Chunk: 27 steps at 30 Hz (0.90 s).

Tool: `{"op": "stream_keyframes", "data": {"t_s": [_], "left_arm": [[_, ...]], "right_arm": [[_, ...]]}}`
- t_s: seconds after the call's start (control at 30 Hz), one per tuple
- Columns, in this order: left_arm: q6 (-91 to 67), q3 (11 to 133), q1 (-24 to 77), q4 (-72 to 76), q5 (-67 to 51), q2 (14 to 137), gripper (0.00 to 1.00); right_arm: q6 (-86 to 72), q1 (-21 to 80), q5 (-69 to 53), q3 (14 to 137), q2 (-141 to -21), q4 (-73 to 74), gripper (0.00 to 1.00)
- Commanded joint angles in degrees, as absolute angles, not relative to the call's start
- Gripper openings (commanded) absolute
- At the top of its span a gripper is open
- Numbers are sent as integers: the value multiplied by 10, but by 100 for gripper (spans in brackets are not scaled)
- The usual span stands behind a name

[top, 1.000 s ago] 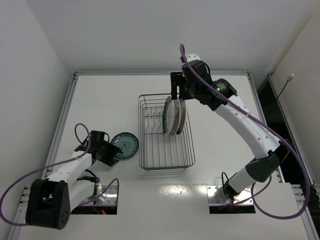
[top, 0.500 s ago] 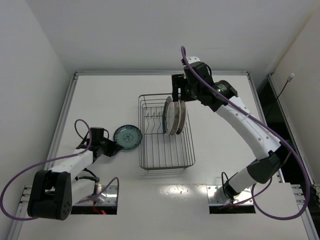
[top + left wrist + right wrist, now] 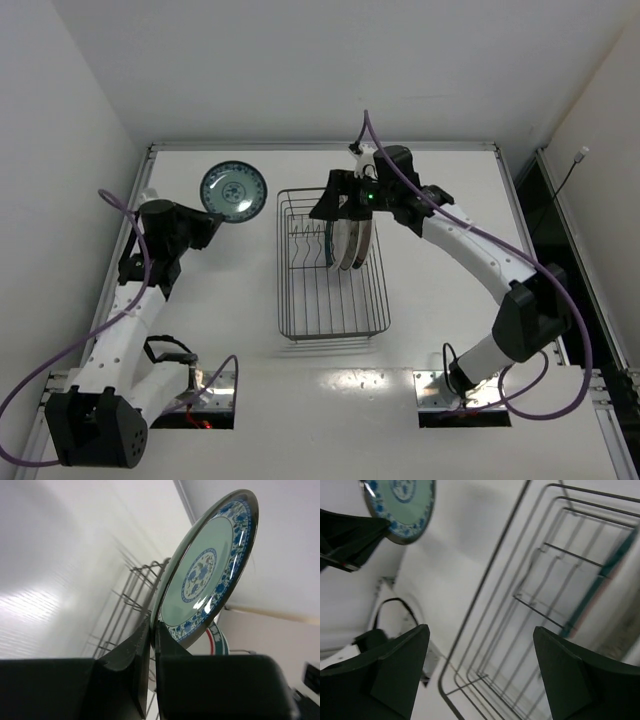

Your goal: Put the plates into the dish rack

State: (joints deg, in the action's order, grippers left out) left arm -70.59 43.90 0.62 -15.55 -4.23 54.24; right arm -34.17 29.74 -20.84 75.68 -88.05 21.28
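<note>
white table top, matte, glare patch near the front edge. aluminium rail along its far side, another down the left. plain white walls all round. small white plug on a dark cord, right side.

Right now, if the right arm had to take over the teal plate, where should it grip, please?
Grip the free rim of the teal plate opposite where the left gripper pinches it, coming edge-on from the rack side, a finger on each face. It is thin and held in the air, so probably only the rim offers a hold.
</note>
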Motion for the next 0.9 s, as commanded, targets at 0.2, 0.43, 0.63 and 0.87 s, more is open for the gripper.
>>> {"op": "stream_keyframes", "data": {"t_s": [0.2,0.43,0.63,0.87], "left_arm": [[-718,418,6,-102,-179,537,0],[-723,417,47,-79,-198,550,0],[-741,417,104,-58,-181,568,0],[-733,427,135,-58,-181,584,0]], "right_arm": [[-534,285,-404,706,-939,-139,82],[-541,290,-404,726,-990,-145,80],[-541,290,-422,721,-1026,-164,73],[-527,290,-419,747,-1031,-104,2]]}}
